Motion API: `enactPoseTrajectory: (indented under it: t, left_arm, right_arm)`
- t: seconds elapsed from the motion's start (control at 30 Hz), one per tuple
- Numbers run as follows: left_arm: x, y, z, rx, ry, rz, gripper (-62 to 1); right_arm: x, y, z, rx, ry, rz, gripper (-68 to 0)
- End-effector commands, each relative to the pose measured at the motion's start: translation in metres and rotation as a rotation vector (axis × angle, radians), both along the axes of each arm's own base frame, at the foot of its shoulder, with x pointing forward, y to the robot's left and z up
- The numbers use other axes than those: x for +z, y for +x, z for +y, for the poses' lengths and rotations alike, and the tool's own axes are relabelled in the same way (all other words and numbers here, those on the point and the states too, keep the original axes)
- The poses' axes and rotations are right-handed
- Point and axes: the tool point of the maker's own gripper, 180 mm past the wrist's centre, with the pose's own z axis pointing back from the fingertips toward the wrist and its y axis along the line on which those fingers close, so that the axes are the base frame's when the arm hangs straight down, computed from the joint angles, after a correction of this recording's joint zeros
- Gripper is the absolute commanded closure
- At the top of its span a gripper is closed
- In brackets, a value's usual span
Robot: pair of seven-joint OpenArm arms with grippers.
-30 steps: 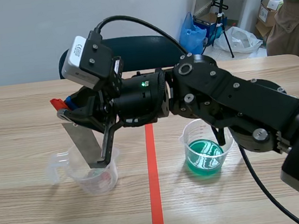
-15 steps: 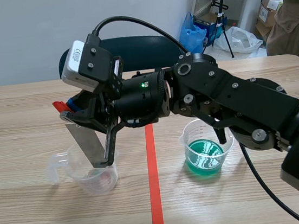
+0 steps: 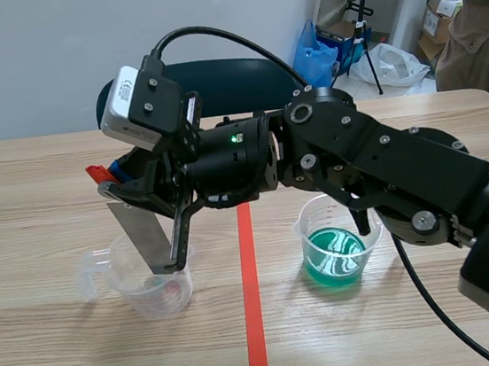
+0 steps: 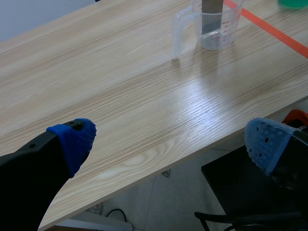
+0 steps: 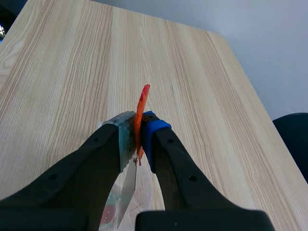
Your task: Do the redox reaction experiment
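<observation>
- Right hand: reaches across the red tape line from its own side and is clamped on the upper end of a metal strip. In the right wrist view an orange-red tab stands out ahead of the fingertips.
- Metal strip: long axis steep but tilted. Its top leans away from the tape line and its lower end sits inside the clear cup on the surface.
- Cup of green liquid: upright on the other side of the tape line, under the right arm and well apart from the clear cup.
- Left hand: fingers spread wide and holding nothing. It hangs off the near edge of the surface, far from both cups.
- Judgement: the strip probably goes into the green liquid next. That means lifting it clear of the rim and carrying it across the line, and the right arm is the one placed to do so.
</observation>
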Motion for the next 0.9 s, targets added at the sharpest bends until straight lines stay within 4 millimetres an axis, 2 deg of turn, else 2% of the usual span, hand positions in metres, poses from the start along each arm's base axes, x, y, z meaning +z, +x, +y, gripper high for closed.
enactPoseTrajectory:
  t: [0.0,0.03,0.1,0.2,0.23,0.4,0.5,0.87]
  left_arm:
    - [0.004,0.002,-0.001,0.002,-0.010,-0.021,-62.3]
    - [0.004,0.002,-0.001,0.002,-0.010,-0.021,-62.3]
    - [0.004,0.002,-0.001,0.002,-0.010,-0.021,-62.3]
    - [0.004,0.002,-0.001,0.002,-0.010,-0.021,-62.3]
    - [0.004,0.002,-0.001,0.002,-0.010,-0.021,-62.3]
    - [0.004,0.002,-0.001,0.002,-0.010,-0.021,-62.3]
    - [0.004,0.002,-0.001,0.002,-0.010,-0.021,-62.3]
    - [0.004,0.002,-0.002,0.002,-0.010,-0.021,-62.3]
  right_arm:
    - [0.013,0.002,0.003,0.010,0.031,-0.019,-1.5]
    - [0.012,0.002,0.003,0.012,0.030,-0.018,-4.4]
    - [0.011,0.001,0.003,0.016,0.020,-0.020,-15.7]
    - [0.008,0.000,0.003,0.019,0.004,-0.026,-40.8]
    - [0.007,0.000,0.002,0.019,0.002,-0.024,-47.2]
    - [0.004,-0.006,0.003,0.046,-0.006,-0.007,-63.7]
    - [0.003,-0.007,0.003,0.049,-0.013,-0.004,-67.9]
    - [0.000,-0.006,0.002,0.044,-0.029,-0.002,-67.9]
